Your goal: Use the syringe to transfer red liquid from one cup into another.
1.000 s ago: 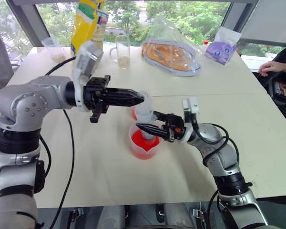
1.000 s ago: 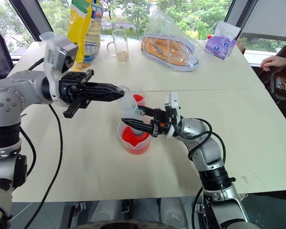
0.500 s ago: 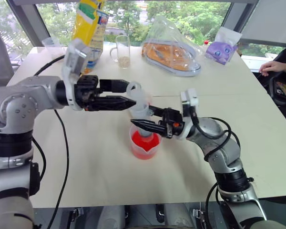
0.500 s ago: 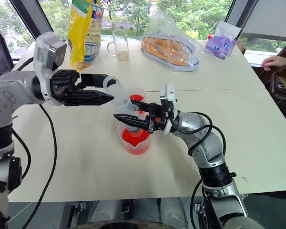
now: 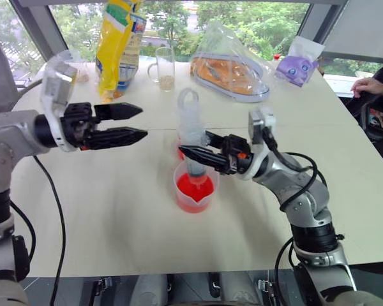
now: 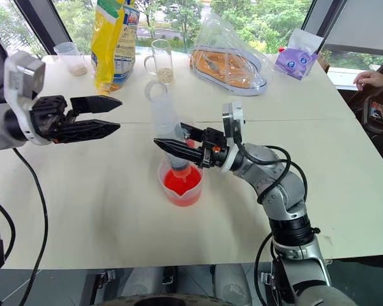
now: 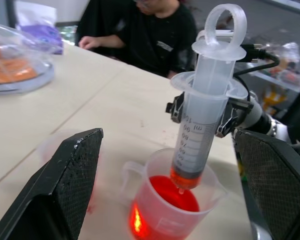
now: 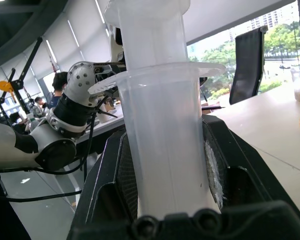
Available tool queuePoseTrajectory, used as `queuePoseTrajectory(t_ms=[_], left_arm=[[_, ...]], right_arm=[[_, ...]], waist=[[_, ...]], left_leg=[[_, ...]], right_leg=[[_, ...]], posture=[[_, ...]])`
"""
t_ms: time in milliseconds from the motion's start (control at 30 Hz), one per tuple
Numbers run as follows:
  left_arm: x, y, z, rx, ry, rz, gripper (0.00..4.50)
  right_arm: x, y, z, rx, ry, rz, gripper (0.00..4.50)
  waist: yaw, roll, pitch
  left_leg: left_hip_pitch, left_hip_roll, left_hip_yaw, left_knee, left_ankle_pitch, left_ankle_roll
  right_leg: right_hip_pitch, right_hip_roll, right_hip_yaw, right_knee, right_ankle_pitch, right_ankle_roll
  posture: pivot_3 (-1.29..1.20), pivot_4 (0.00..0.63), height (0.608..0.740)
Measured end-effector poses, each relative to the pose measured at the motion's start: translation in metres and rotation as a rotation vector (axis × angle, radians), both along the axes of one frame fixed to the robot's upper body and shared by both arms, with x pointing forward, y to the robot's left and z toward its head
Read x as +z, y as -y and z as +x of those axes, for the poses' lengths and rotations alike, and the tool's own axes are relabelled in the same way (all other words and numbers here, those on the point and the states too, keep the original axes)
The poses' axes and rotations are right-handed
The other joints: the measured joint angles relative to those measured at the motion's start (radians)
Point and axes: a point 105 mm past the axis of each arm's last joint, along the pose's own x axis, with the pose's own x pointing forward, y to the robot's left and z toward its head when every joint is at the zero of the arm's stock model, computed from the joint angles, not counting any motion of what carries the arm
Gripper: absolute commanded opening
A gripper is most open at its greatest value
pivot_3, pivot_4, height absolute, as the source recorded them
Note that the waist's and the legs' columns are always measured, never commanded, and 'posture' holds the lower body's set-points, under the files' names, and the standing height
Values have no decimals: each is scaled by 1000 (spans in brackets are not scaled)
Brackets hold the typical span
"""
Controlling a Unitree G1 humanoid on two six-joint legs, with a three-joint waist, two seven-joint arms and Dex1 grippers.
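1. Currently the right gripper [image 5: 193, 153] is clamped on the syringe [image 5: 191, 131], its fingers closed around the barrel just under the flange.
2. Syringe stands nearly upright, ring-topped plunger drawn up out of the barrel, tip pointing down into the beaker [image 5: 193, 189].
3. In the left wrist view the syringe tip [image 7: 181, 189] hangs just above the red liquid [image 7: 172, 194], not touching it; a band of red-orange shows at the bottom of the barrel.
4. Beaker sits on the table [image 5: 115, 217] near the middle, holding red liquid across its bottom.
5. Small cup [image 6: 186, 135] stands just behind the beaker, partly hidden by the syringe and right fingers; some red shows in it.
6. Left gripper [image 5: 139, 122] is spread wide and holds nothing; it hangs level above the table, pointing toward the syringe, well apart from it.
7. Far edge of the table: a yellow bag [image 5: 118, 38], a glass mug [image 5: 162, 67] with something pale at its bottom, a clear bag of bread [image 5: 230, 67], a purple pouch [image 5: 296, 64], and a small plastic cup [image 6: 69, 57] at the left corner.
8. A person's hand [image 5: 365, 88] rests on the far right edge of the table; in the left wrist view a person in a black top [image 7: 150, 37] sits beyond the table.
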Motion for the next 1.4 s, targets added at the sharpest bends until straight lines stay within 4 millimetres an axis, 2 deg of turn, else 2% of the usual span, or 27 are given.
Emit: queuePoseTrajectory(t_ms=[67,167,300,467,600,700,900,1000,1100,1200,1300,1400], left_arm=[[1,-2,2,16,9,-7,4318],[2,-3,4,33,18,-11,4318],[3,-2,6,47,32,-22,4318],[4,-1,8,65,41,-26,4318],[8,-1,8,90,62,-34,4318],[21,3,13,110,112,-78,4318],[58,22,31,118,191,-222,4318],[75,37,48,126,188,-306,4318],[78,47,62,147,184,-316,4318],[69,58,76,174,163,-297,4318],[60,64,84,187,146,-282,3398],[58,67,85,184,148,-271,1878]], right_arm=[[20,0,5,1,50,20,1412],[51,3,24,-26,104,60,1412],[65,3,65,-77,109,94,1412],[50,-5,105,-139,95,80,1412],[30,-11,119,-170,83,64,1412],[18,-11,122,-179,77,48,1412],[18,-10,122,-184,104,47,1412],[16,-12,121,-179,101,48,1412],[13,-11,122,-185,94,45,1412],[10,-10,122,-191,91,40,1412],[13,-11,121,-190,104,41,1412],[14,-11,120,-188,111,42,1412]], waist=[[-1,0,0],[-3,0,0],[-5,0,0],[-6,0,0],[-6,0,0],[-2,0,0],[-4,0,0],[-4,0,0],[-8,0,0],[-9,0,0],[-9,0,0],[-8,0,0]], left_leg=[[0,0,0,0,0,0],[0,1,0,0,0,0],[0,1,1,-1,0,0],[0,1,1,-1,0,0],[-1,0,1,-1,0,0],[-1,0,1,-1,0,0],[-1,0,1,-1,2,-4],[-1,0,1,-1,3,-5],[-1,0,2,-1,3,-5],[-1,0,2,-1,3,-6],[-1,0,2,-1,3,-6],[-1,0,2,-1,3,-6]], right_leg=[[0,0,0,0,0,0],[0,1,0,1,0,0],[-1,1,0,1,0,0],[-1,0,0,0,0,0],[-1,0,0,0,0,0],[-1,-1,0,0,0,0],[-1,-1,-1,0,0,0],[-1,-1,-1,1,0,0],[-1,-1,0,1,0,0],[-1,-1,0,1,0,0],[-2,-1,0,1,0,0],[-2,-1,0,1,0,0]], posture=[[0,150,740],[0,150,740],[0,150,740],[0,150,740],[0,150,740],[0,150,740],[0,150,740],[0,150,740],[0,150,740],[0,150,740],[0,150,740],[0,150,740]])
